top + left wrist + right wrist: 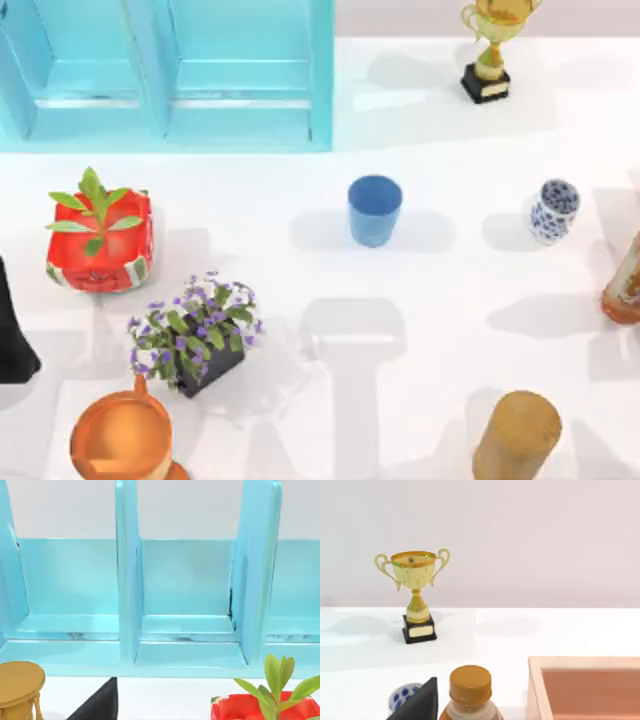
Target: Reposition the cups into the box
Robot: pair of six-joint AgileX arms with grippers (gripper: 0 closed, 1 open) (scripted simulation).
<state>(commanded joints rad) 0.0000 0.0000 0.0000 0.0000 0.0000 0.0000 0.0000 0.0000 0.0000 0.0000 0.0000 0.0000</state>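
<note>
Blue cup [375, 209], patterned cup [553, 211] stand outside box [322, 75].

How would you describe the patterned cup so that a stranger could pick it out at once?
Start at the turquoise box at the top view's upper left and look right, past the plain blue cup near the middle. The patterned cup stands farther right, below the gold trophy. It alone is white with dark blue markings.

Rendered simulation: plain white table [450, 300], blank backdrop, scattered props.
</note>
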